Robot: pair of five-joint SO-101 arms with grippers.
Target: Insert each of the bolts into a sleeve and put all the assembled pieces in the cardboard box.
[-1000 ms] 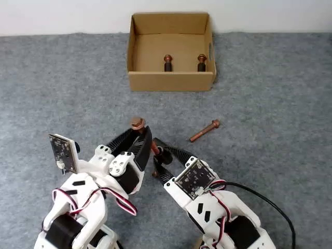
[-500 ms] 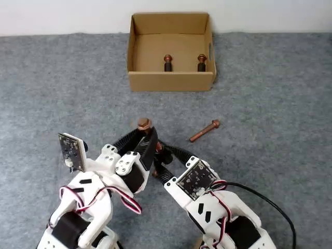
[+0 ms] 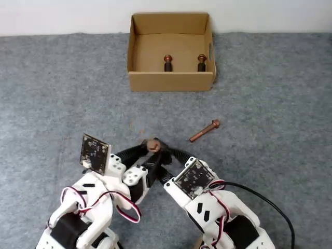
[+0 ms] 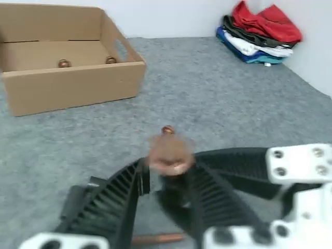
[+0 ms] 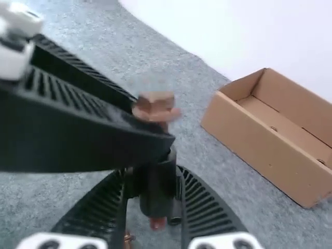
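Note:
A copper bolt [image 3: 153,144] stands upright with my left gripper [image 3: 149,155] opening around it just below the hex head [image 4: 168,153]. Its shank goes down into a black sleeve [image 5: 155,189], and the tip shows below the sleeve. My right gripper [image 5: 153,194] is shut on that sleeve, close against the left one [image 5: 78,124]. Both meet near the table's front middle. A loose bolt [image 3: 205,130] lies on the carpet to the right of them. The cardboard box [image 3: 171,81] at the back holds two assembled pieces [image 3: 168,62] [image 3: 202,62], both upright.
Grey carpet covers the table. A short copper rod [image 4: 155,238] lies on the carpet under the grippers. A pile of folded clothes [image 4: 259,31] sits far off by the wall. Open carpet lies between the grippers and the box [image 4: 72,85].
My left arm has swung right and toward the front with the bolt. It has brought the bolt over my right gripper and down into the sleeve. The right arm has stayed put.

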